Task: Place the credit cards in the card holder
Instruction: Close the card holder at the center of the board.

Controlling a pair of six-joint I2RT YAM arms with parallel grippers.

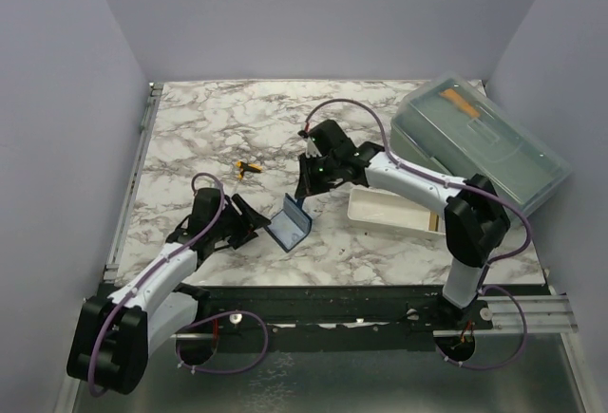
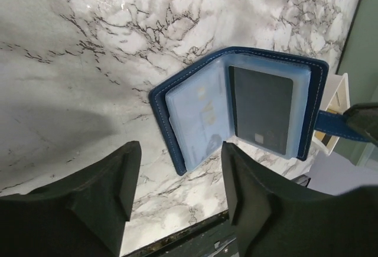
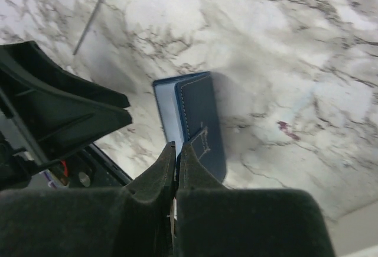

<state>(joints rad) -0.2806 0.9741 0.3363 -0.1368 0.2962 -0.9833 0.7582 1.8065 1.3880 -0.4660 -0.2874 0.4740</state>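
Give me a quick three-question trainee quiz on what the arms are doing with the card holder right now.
1. True or false: the left gripper is clamped on the card holder.
2. What is the right gripper pinching? A the holder's strap, B the white tray, C the orange strip.
3. Is the card holder open or folded shut?
Key: 1 false; 2 A; 3 open.

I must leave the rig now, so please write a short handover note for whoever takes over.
Right end effector: shut on the strap of the small navy blue folding card holder, open on the marble table.
Left end effector: open, empty, beside it.
Done: one dark flat card sits in a clear sleeve; no loose card visible.
Left: check the other sleeve, close the holder.
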